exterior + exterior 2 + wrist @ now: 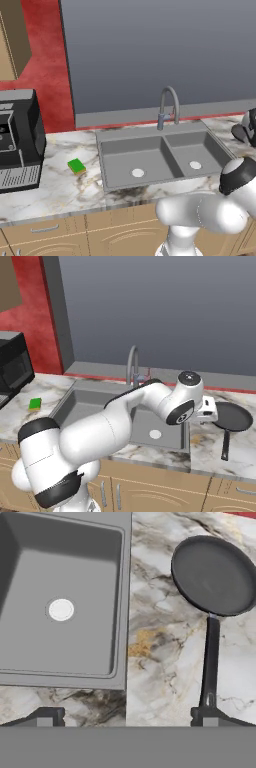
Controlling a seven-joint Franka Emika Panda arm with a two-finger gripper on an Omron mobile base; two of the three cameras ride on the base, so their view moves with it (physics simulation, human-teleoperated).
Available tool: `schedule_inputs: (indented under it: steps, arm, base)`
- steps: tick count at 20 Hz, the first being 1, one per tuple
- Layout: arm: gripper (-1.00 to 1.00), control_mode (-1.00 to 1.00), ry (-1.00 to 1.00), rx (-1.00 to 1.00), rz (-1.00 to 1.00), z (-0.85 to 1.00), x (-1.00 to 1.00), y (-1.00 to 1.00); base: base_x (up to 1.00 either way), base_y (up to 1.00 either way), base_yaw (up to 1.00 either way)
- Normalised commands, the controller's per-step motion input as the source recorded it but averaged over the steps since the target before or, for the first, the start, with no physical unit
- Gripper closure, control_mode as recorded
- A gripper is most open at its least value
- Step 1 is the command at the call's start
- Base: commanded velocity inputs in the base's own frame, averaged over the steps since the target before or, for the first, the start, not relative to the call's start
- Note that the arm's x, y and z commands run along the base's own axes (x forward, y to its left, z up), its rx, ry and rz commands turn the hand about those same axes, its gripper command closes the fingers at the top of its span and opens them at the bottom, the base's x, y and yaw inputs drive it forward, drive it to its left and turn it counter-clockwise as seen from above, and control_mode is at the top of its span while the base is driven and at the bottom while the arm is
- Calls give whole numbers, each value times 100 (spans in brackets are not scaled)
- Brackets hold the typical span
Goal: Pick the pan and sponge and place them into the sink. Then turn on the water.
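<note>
The dark round pan (215, 574) lies on the marble counter to the right of the sink (117, 682), its thin handle (210, 662) running toward my right fingertip (212, 717). My gripper (127, 718) hangs open above the counter strip between the sink's right rim and the pan, holding nothing. In the right base view the gripper (209, 412) sits just left of the pan (234, 416). The green sponge (76, 166) rests on the counter left of the sink (107, 135). The grey gooseneck faucet (167, 106) stands behind the basins; no water runs.
A black coffee machine (17, 140) stands at the far left of the counter. Both basins hold nothing but their white drains (138, 173). A grey wall panel rises behind the faucet. Wooden cabinet fronts (50, 235) run below the counter edge.
</note>
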Motion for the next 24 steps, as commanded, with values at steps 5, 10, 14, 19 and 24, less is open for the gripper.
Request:
schedule_inputs:
  steps: [5,10,14,19,24]
  arm:
    - [-100,-100,0,0,0,-19,0,-27]
    - [-100,-100,0,0,0,-21,0,-28]
    - [-100,-100,0,0,0,-20,0,-28]
    - [-100,-100,0,0,0,-18,0,-31]
    - [-100,-100,0,0,0,-17,9,-30]
  base:
    - [0,0,0]
    - [0,0,0]
    - [0,0,0]
    - [0,0,0]
    - [0,0,0]
